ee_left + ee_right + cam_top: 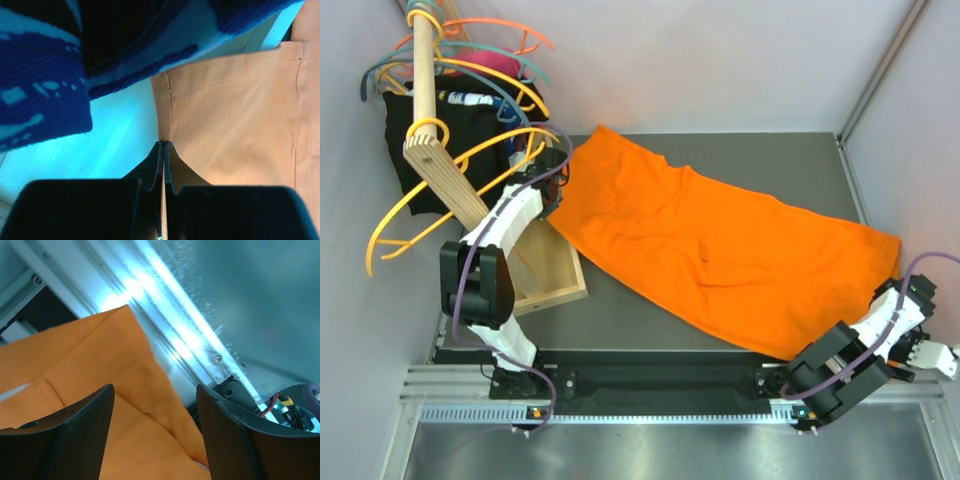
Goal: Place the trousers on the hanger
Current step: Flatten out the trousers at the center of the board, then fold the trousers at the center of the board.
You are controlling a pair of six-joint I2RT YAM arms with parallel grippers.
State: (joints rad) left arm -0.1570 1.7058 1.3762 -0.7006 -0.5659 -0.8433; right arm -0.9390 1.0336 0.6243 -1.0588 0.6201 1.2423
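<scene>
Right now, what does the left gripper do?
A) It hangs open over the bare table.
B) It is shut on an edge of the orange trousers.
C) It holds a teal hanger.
B: in the left wrist view the left gripper is closed, with an edge of the orange trousers pinched between its tips.

The trousers (720, 250) are plain orange, the hanger (495, 143) amber-yellow, the cloth (40, 90) apparently blue with pale blotches.

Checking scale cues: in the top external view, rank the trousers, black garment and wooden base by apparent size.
1. trousers.
2. black garment, though probably nearer the camera.
3. wooden base, partly hidden by the left arm.
</scene>
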